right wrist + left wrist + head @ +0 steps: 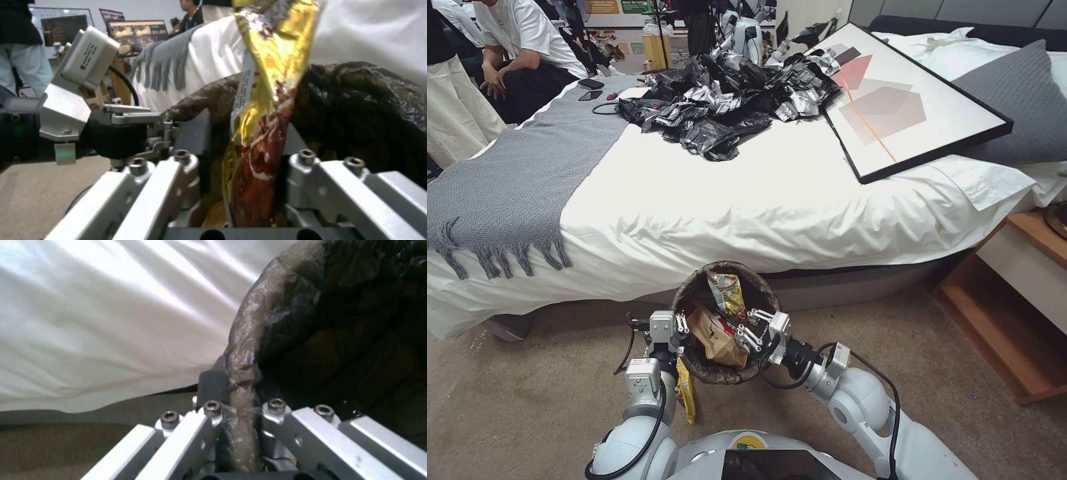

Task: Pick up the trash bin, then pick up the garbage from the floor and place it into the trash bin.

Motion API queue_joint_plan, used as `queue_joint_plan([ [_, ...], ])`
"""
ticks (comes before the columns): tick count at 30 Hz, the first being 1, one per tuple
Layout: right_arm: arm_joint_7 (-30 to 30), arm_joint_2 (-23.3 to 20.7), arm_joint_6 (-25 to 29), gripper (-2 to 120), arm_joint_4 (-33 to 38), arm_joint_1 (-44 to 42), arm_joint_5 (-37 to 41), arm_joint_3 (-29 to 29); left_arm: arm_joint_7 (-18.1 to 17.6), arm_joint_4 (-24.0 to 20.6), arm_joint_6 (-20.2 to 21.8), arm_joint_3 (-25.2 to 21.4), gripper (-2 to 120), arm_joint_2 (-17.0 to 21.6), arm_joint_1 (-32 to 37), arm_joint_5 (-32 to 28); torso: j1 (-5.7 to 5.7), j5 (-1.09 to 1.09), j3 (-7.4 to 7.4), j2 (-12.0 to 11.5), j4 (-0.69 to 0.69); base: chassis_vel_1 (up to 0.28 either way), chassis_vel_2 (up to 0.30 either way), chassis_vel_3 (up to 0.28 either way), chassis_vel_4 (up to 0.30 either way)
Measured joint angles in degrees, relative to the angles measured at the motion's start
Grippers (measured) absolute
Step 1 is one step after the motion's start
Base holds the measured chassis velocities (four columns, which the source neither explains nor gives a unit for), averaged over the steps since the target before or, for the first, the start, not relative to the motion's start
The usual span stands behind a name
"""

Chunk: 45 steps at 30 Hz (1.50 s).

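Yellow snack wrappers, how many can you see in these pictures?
2 yellow snack wrappers: one stands upright in the trash bin, by the right tool; the other lies on the floor outside the bin beside the left arm. More may be hidden under the brown paper bag.

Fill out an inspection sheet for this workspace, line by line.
Surface: beige carpet in front of a white-sheeted bed.
Job's things: trash bin held above the floor, dark liner over its rim; brown paper bag and snack wrapper inside; yellow wrapper lying on the floor outside.
Clutter: black and silver plastic sheeting, framed picture, grey throw on the bed.
Grippers: left gripper clamped on the bin's rim; right gripper over the bin, a yellow-red wrapper between its fingers.
Cables: black cables looping along both wrists.
Surroundings: wooden nightstand to the right.
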Motion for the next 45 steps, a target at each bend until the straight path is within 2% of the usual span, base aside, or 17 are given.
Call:
queue_joint_plan([
  [3, 0.16, 0.09, -0.01, 41, -0.11, 0.01, -0.12, -0.01, 0.0, 0.0, 0.0, 0.0, 2, 0.0, 0.0, 0.0, 0.0, 0.0, 0.0, 0.0, 0.0, 0.0, 0.0, 0.0, 0.0],
  [5, 0.2, 0.1, -0.01, 44, -0.12, 0.0, -0.15, -0.01, 0.0, 0.0, 0.0, 0.0, 2, 0.0, 0.0, 0.0, 0.0, 0.0, 0.0, 0.0, 0.0, 0.0, 0.0, 0.0, 0.0],
  [7, 0.24, 0.06, 0.0, 56, -0.12, -0.07, -0.25, 0.09, 0.0, 0.0, 0.0, 0.0, 2, 0.0, 0.0, 0.0, 0.0, 0.0, 0.0, 0.0, 0.0, 0.0, 0.0, 0.0, 0.0],
  [9, 0.24, 0.0, 0.01, 58, -0.12, -0.1, -0.26, 0.13, 0.0, 0.0, 0.0, 0.0, 2, 0.0, 0.0, 0.0, 0.0, 0.0, 0.0, 0.0, 0.0, 0.0, 0.0, 0.0, 0.0],
  [11, 0.26, -0.21, 0.04, 70, -0.08, -0.19, -0.27, 0.39, 0.0, 0.0, 0.0, 0.0, 2, 0.0, 0.0, 0.0, 0.0, 0.0, 0.0, 0.0, 0.0, 0.0, 0.0, 0.0, 0.0],
  [12, 0.26, -0.21, 0.04, 70, -0.08, -0.19, -0.27, 0.39, 0.0, 0.0, 0.0, 0.0, 2, 0.0, 0.0, 0.0, 0.0, 0.0, 0.0, 0.0, 0.0, 0.0, 0.0, 0.0, 0.0],
  [15, 0.39, -0.31, 0.08, 86, 0.07, -0.31, -0.29, 0.55, 0.0, 0.0, 0.0, 0.0, 2, 0.0, 0.0, 0.0, 0.0, 0.0, 0.0, 0.0, 0.0, 0.0, 0.0, 0.0, 0.0],
  [16, 0.39, -0.31, 0.08, 86, 0.07, -0.31, -0.29, 0.55, 0.0, 0.0, 0.0, 0.0, 2, 0.0, 0.0, 0.0, 0.0, 0.0, 0.0, 0.0, 0.0, 0.0, 0.0, 0.0, 0.0],
  [18, 0.45, -0.32, 0.13, 94, 0.15, -0.33, -0.31, 0.72, 0.0, 0.0, 0.0, 0.0, 2, 0.0, 0.0, 0.0, 0.0, 0.0, 0.0, 0.0, 0.0, 0.0, 0.0, 0.0, 0.0],
  [21, 0.46, -0.33, 0.19, 99, 0.57, -0.42, -0.32, 1.27, 0.0, 0.0, 0.0, 0.0, 2, 0.0, 0.0, 0.0, 0.0, 0.0, 0.0, 0.0, 0.0, 0.0, 0.0, 0.0, 0.0],
  [36, -0.38, -0.3, 2.72, 100, 4.78, -2.62, -3.8, 4.89, 0.0, 0.0, 0.0, 0.0, 2, 0.0, 0.0, 0.0, 0.0, 0.0, 0.0, 0.0, 0.0, 0.0, 0.0, 0.0, 0.0],
  [37, 0.6, 0.25, 3.25, 100, 5.54, -2.9, -5.18, 5.4, 0.0, 0.0, 0.0, 0.0, 2, 0.0, 0.0, 0.0, 0.0, 0.0, 0.0, 0.0, 0.0, 0.0, 0.0, 0.0, 0.0],
  [40, 12.71, 4.8, 1.54, 100, 11.17, -6.05, -16.99, 8.43, 0.0, 0.0, 0.0, 0.0, 2, 0.0, 0.0, 0.0, 0.0, 0.0, 0.0, 0.0, 0.01, 0.0, 0.0, 0.0, 0.0],
  [41, 12.71, 4.8, 1.54, 100, 11.17, -6.05, -16.99, 8.43, 0.0, 0.0, 0.0, 0.0, 2, 0.0, 0.0, 0.0, 0.0, 0.0, 0.0, 0.0, 0.01, 0.0, 0.0, 0.0, 0.0],
  [43, 21.79, 8.84, -1.85, 100, 14.54, -10.78, -22.3, 10.32, 0.0, 0.0, 0.0, 0.0, 2, 0.0, 0.01, 0.0, 0.0, 0.0, 0.0, 0.0, -0.01, 0.0, 0.0, 0.0, 0.0],
  [44, 21.79, 8.84, -1.85, 100, 14.54, -10.78, -22.3, 10.32, 0.0, 0.0, 0.0, 0.0, 2, 0.0, 0.01, 0.0, 0.0, 0.0, 0.0, 0.0, -0.01, 0.0, 0.0, 0.0, 0.0],
  [45, 24.42, 10.19, -2.53, 100, 15.47, -12.68, -23.51, 10.93, 0.0, 0.0, 0.0, 0.0, 2, 0.0, -0.01, 0.0, 0.0, 0.0, 0.0, 0.0, -0.01, 0.0, 0.0, 0.0, 0.0],
])
